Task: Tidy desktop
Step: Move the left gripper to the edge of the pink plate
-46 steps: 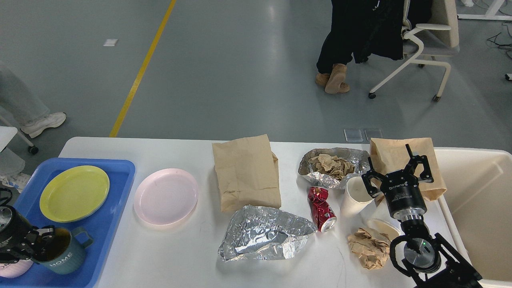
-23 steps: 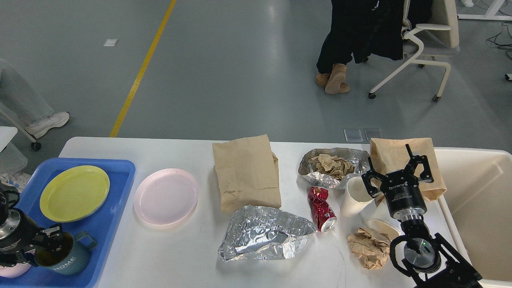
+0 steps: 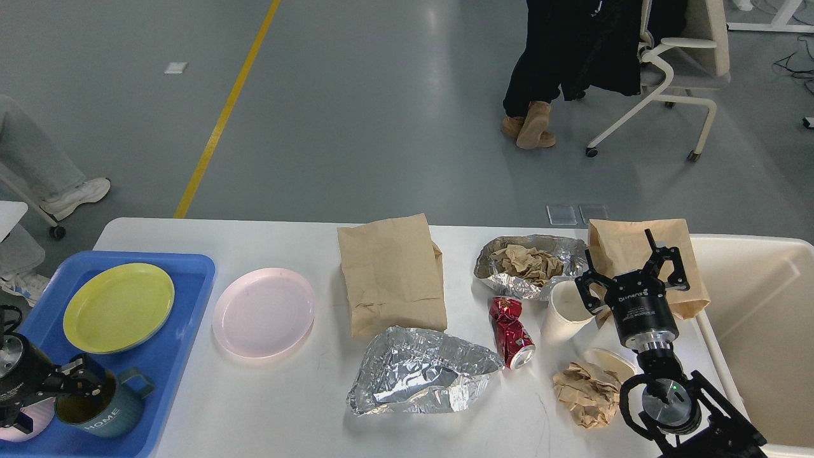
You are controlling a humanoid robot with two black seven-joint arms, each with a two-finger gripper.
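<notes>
Foil sheet (image 3: 423, 380) (crumpled) fronts the paper bag (image 3: 392, 275), seemingly touching, on the desktop (image 3: 286, 394).

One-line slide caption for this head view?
Left gripper at a blue mug in the tray; right gripper open over litter.

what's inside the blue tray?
The blue tray holds a yellow plate and a teal mug; the left gripper is at the mug's rim. A pale item sits partly hidden under the arm.

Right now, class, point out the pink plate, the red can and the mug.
pink plate (image 3: 264, 312), head view, middle of its face
red can (image 3: 510, 332), head view, crushed side
mug (image 3: 102, 407), head view, outer wall
</notes>
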